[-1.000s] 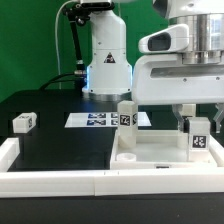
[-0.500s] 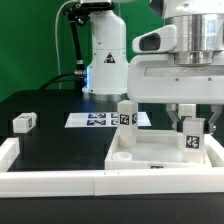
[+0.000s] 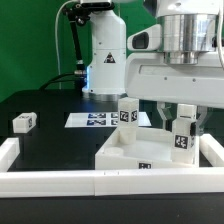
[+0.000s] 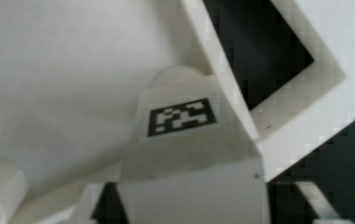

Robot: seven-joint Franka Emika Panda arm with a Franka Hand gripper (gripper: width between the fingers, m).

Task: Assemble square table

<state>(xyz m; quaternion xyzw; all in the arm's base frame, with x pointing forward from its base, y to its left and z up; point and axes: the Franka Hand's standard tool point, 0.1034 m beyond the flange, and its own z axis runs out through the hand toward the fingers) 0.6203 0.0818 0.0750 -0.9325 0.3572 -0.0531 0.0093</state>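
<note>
The square table's white panel (image 3: 130,152) lies on the black surface at the exterior view's right, turned askew, with a small tag showing on its front edge. One white tagged leg (image 3: 127,115) stands upright on the panel's far side. My gripper (image 3: 182,132) comes down from above and is opening around a second upright leg (image 3: 182,143) at the panel's right. In the wrist view this leg (image 4: 192,130) fills the middle between my gripper (image 4: 200,200), with the panel (image 4: 67,80) behind it. A third leg (image 3: 24,122) lies loose at the far left.
A low white wall (image 3: 50,180) edges the front of the black surface, and the panel sits close against it. The marker board (image 3: 95,120) lies flat at the back, before the arm's white base (image 3: 105,60).
The panel has swung round with the gripped leg. Its near corner now points to the exterior view's left and its edge tag shows. My gripper and the leg have shifted slightly left.
</note>
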